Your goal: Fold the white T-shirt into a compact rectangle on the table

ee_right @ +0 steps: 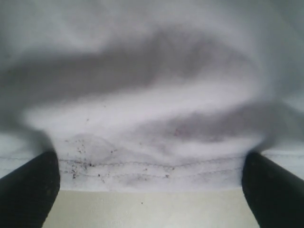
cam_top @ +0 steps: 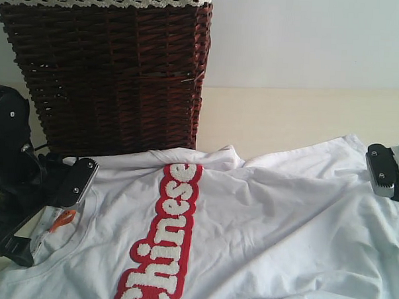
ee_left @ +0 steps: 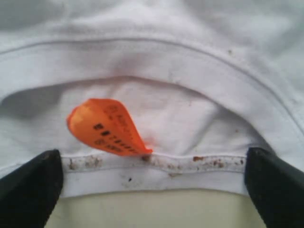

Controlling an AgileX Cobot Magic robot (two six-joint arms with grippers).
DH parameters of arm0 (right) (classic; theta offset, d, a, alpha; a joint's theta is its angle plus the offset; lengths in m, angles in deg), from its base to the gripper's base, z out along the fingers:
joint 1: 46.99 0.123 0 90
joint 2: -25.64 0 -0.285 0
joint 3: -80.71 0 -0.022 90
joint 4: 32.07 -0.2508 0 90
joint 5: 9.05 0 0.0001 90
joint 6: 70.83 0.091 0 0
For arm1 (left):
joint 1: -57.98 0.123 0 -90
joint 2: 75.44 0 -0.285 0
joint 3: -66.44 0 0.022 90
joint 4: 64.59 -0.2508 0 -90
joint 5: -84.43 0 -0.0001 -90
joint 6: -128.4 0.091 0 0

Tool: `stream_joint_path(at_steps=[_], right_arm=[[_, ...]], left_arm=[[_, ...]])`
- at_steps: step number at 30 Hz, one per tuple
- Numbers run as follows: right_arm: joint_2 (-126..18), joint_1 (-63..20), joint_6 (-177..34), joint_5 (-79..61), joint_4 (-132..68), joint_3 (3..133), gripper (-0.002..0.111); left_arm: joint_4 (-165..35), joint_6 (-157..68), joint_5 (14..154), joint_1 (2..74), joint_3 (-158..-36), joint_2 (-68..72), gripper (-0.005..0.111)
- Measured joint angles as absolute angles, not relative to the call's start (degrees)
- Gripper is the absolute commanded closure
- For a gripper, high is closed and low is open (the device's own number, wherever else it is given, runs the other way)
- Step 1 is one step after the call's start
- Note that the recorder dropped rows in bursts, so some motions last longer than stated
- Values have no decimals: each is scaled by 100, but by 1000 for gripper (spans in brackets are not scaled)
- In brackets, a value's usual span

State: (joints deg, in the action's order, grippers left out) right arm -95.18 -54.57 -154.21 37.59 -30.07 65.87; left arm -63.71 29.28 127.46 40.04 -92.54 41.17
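The white T-shirt [cam_top: 263, 212] lies spread on the tabletop [cam_top: 307, 114], on the near side of the wicker basket [cam_top: 117, 73]. The left gripper [cam_top: 45, 214] straddles the collar [ee_left: 156, 166] at the orange tag [ee_left: 107, 127], the right gripper [ee_right: 151, 192] the hem [ee_right: 152, 166], both with jaws apart. This is likely the 1st grasp: next, both must pinch those edges.

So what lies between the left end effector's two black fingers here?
In the left wrist view, the stitched collar edge of the soft white cotton T-shirt spans that gap, its small orange neck tag just beyond.
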Motion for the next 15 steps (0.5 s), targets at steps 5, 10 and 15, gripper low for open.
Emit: stream_joint_path(at_steps=[5,10,15], right_arm=[[-9518,-5457,-15421,3759,-3007,6587,3],[-9518,-5457,-15421,3759,-3020,6587,3],[-9518,-5457,-15421,3759,-3053,6587,3]], left_arm=[[-6371,2928,12746,4004,-9254,4117,2],[-6371,2928,12746,4004,-9254,4117,2],[-6371,2928,12746,4004,-9254,4117,2]])
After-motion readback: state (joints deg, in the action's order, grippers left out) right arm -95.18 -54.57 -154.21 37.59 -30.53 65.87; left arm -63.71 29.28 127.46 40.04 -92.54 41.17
